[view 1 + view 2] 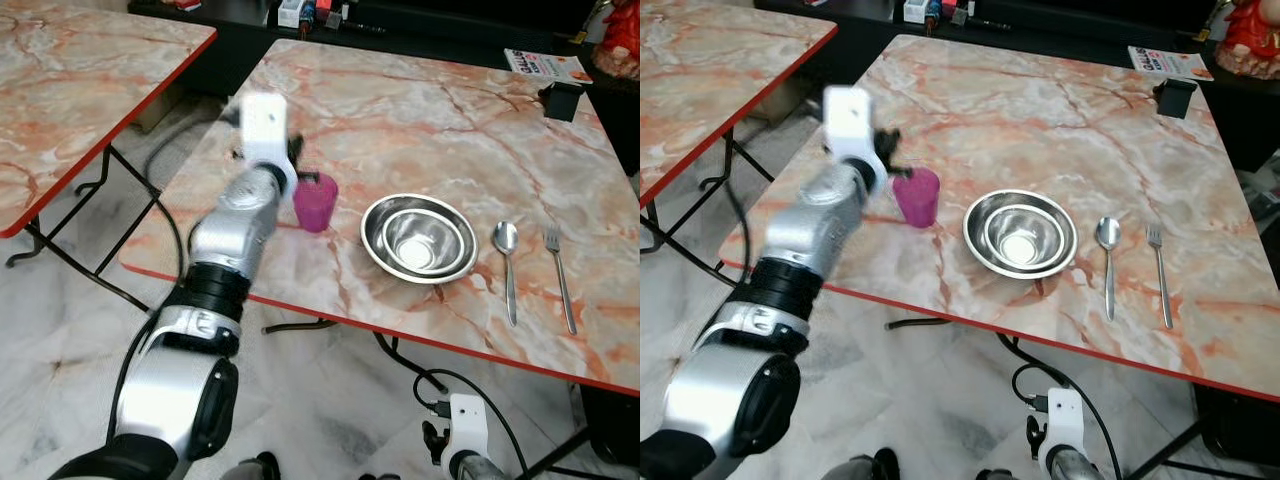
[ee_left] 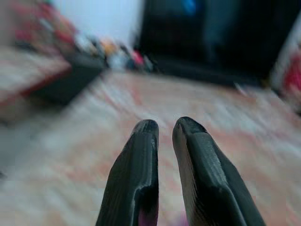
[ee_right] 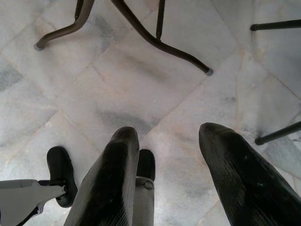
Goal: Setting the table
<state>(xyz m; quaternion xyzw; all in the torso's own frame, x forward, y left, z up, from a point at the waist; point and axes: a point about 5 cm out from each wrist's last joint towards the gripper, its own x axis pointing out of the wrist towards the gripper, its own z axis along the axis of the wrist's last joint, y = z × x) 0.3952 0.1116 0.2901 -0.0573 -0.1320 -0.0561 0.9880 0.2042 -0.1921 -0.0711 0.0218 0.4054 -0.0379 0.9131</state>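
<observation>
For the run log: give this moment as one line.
left gripper: moving above pink cup, fingers nearly closed | right gripper: idle, open | bowls, spoon, fork: placed

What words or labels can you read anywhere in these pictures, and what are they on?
Booklet at the table's far right corner: printed cover text, too small and blurred to read.
Boxes beyond the table's far edge: labels too small to read.
Pink cup, steel bowls, spoon, fork: no text.
</observation>
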